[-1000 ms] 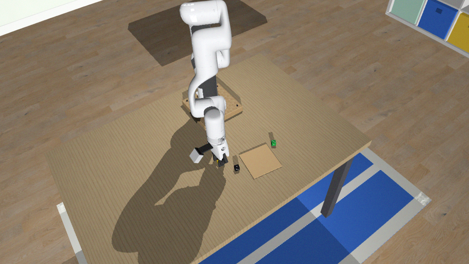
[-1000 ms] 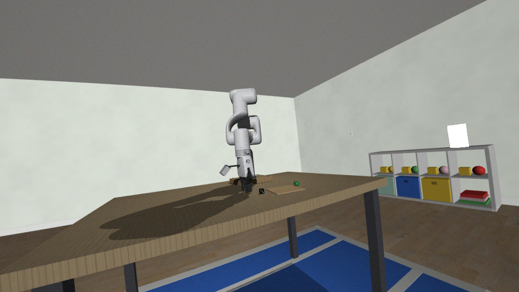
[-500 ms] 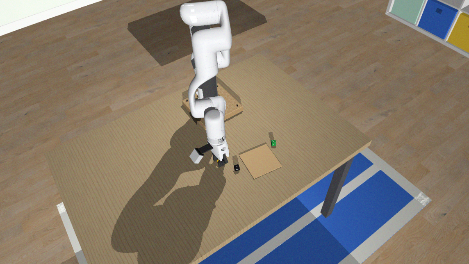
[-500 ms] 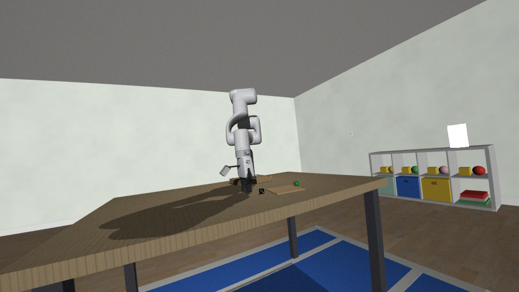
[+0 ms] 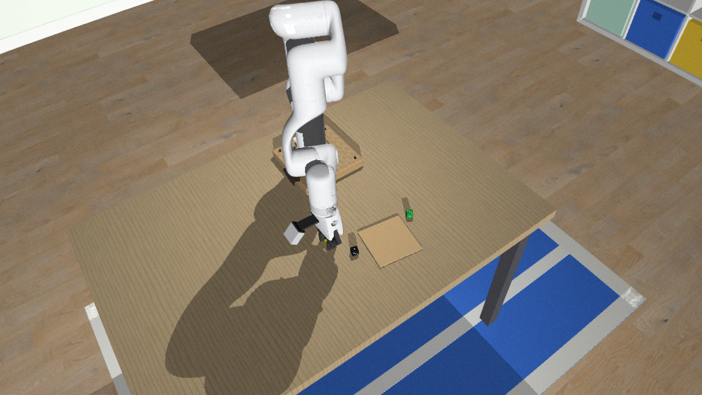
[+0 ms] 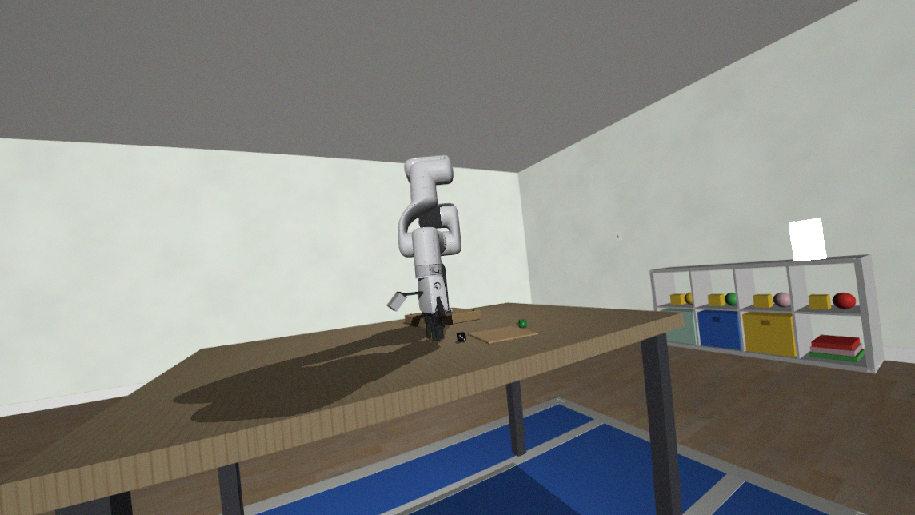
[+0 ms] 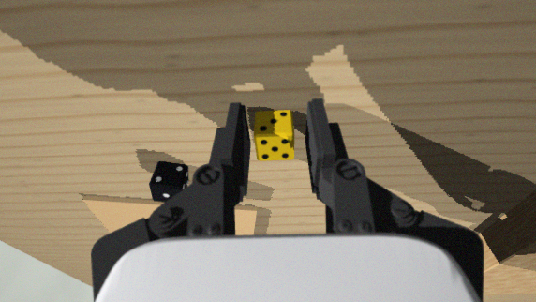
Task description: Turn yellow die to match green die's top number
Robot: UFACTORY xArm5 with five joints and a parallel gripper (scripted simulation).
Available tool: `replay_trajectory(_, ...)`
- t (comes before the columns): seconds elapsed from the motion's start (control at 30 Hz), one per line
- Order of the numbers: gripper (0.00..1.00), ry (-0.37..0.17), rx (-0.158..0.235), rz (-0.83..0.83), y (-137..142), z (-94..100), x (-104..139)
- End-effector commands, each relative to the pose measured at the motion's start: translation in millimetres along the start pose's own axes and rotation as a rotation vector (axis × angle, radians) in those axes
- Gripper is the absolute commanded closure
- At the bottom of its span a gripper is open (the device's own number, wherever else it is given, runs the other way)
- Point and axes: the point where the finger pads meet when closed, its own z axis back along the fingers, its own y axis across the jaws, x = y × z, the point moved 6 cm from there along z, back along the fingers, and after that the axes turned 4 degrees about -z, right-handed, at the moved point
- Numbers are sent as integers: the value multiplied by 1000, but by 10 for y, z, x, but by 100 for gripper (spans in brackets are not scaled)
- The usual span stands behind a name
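Wooden worktop [image 5: 206,275] holds three dice and a flat mat [image 5: 389,240]. Down low over it, the hand [image 7: 276,141] is partly spread, with its fingers on each side of the yellow die [image 7: 275,135], gaps showing, pinching nothing. That die sits off the mat, near the black die [image 7: 169,180]. Past the mat sits the green die [image 5: 408,213].
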Motion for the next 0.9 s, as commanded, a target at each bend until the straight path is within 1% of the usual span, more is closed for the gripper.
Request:
replay_trajectory(0.0, 64, 1, -3, 0, -10, 8, -4)
replay_trajectory(0.27, 64, 1, -3, 0, -10, 8, -4)
replay_trajectory(0.3, 85, 1, -3, 0, -10, 8, -4)
replay_trajectory(0.87, 85, 1, -3, 0, -10, 8, -4)
